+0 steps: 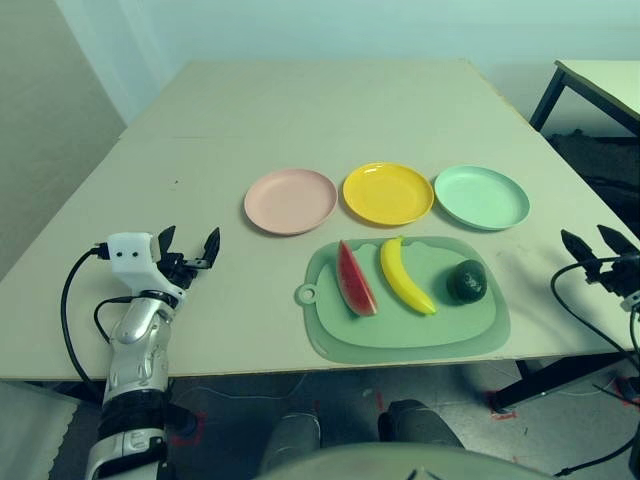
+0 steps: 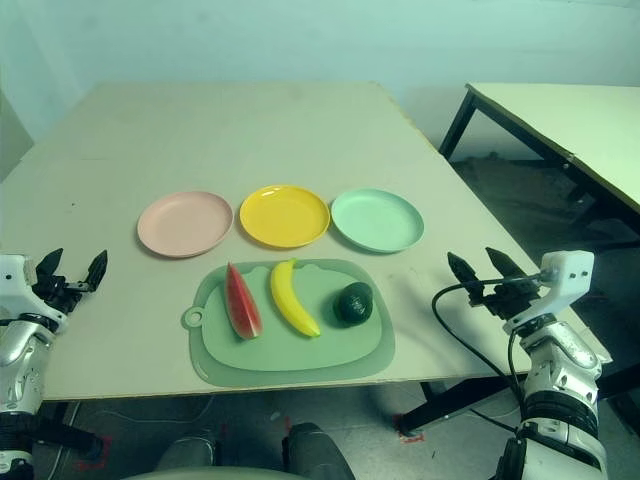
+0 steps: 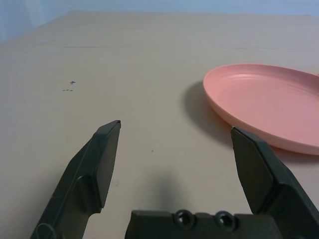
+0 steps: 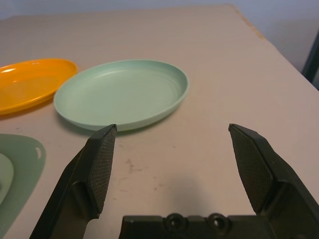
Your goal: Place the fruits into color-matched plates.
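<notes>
I had 3 round shallow plates in a row across the matte beige table (image 1: pixel 200 130), all smooth plastic with faint concentric ridges; the pale pink plate (image 1: pixel 291 200) sat at 9 o'clock of the bright yellow plate (image 1: pixel 388 193), and the mint green plate (image 1: pixel 481 196) at its 3 o'clock, the 3 close together but not touching. At 6 o'clock of the yellow plate lay 1 green mat (image 1: pixel 405 335), a flat rounded rectangle with a hole tab on its 9 o'clock edge; it looked thin and matte.

On that mat I counted 3 toy fruits, none in a plate: a red watermelon wedge (image 1: pixel 355 279) with a green rind, standing as a curved slice; a glossy yellow banana (image 1: pixel 405 275) at its 3 o'clock, long and gently bent; and a dark green roundish avocado (image 1: pixel 466 281) at 3 o'clock of the banana, near the mat's edge.

I saw 2 grippers, each with 2 black tapered fingers with finely textured inner pads; the left gripper (image 1: pixel 188 249) hung at 9 o'clock of the mat, well apart from it, its fingers spread wide on nothing, the pink plate ahead of it; the right gripper (image 2: pixel 484 270) hung at 3 o'clock of the mat, near the table edge, its fingers likewise spread and empty, facing the green plate.
</notes>
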Controlling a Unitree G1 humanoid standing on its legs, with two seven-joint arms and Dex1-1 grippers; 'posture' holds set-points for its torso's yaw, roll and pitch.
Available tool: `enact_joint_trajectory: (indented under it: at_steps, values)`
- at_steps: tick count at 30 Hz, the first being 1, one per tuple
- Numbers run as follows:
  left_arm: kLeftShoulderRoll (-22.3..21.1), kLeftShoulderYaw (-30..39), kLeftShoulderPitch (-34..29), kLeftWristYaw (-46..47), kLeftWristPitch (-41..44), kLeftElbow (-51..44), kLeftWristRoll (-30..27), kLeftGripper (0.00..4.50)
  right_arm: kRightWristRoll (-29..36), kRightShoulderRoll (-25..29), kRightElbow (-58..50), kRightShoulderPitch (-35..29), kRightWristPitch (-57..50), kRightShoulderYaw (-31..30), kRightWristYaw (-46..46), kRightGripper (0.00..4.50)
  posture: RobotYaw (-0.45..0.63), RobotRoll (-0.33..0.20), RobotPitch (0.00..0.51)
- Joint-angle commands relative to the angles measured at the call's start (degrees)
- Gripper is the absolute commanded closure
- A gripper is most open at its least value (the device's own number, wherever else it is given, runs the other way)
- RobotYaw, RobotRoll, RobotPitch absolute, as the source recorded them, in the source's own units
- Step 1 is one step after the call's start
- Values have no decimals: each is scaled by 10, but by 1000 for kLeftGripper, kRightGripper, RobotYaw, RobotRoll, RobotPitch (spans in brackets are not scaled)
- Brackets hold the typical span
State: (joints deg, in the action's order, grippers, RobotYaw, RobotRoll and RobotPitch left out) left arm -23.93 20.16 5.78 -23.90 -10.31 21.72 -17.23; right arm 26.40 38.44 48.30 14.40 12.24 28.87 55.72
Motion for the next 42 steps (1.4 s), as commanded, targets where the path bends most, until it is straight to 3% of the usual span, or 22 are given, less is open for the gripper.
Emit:
enact_joint_trajectory:
  at_steps: [1, 7, 13, 15, 19, 21, 25, 28, 31, 35, 38, 42]
  values:
    - [-10, 0, 4, -9, 2, 16, 4, 18, 5, -15, -31, -19, -1, 2, -9, 0, -101, 0, 21]
    - [-42, 14, 13, -36, 6, 34, -12, 18, 11, -44, -137, -69, -25, -8, -27, 0, -96, 0, 13]
    - [-54, 52, -12, -39, -8, 33, -33, 18, 18, -48, -131, -63, -34, -6, -15, 0, -49, 0, 7]
    - [-55, 54, -21, -77, -11, 11, -57, 18, 13, -43, -115, -50, -31, -11, -5, 0, -37, 0, 11]
    - [-68, 27, -62, -264, 24, -73, -152, 18, 8, -39, -106, -41, -31, -15, 7, 0, -41, 0, 12]
    - [-111, 9, -82, -380, 68, -132, -199, 18, 7, -31, -98, -32, -33, -14, 13, 0, -38, 0, 4]
    - [-215, -13, -92, -542, 122, -170, -225, 18, 2, -19, -86, -17, -33, -19, 22, 0, -48, 0, 0]
    - [-279, -29, -87, -624, 143, -177, -220, 18, -2, -18, -105, -17, -35, -32, 34, 0, -63, 0, 0]
    - [-315, -52, -78, -672, 133, -179, -190, 18, -2, -10, -156, -28, -50, -49, 52, 0, -87, 0, 0]
    - [-321, -76, -58, -677, 116, -158, -150, 18, -22, 32, -279, -46, -127, -89, 40, 0, -93, 0, 0]
    - [-307, -86, -34, -676, 100, -135, -135, 18, -65, 91, -399, -28, -210, -146, 27, 0, -124, 0, 0]
    - [-288, -98, -8, -678, 86, -104, -123, 18, -107, 200, -544, -8, -241, -269, 150, 0, -145, 0, 6]
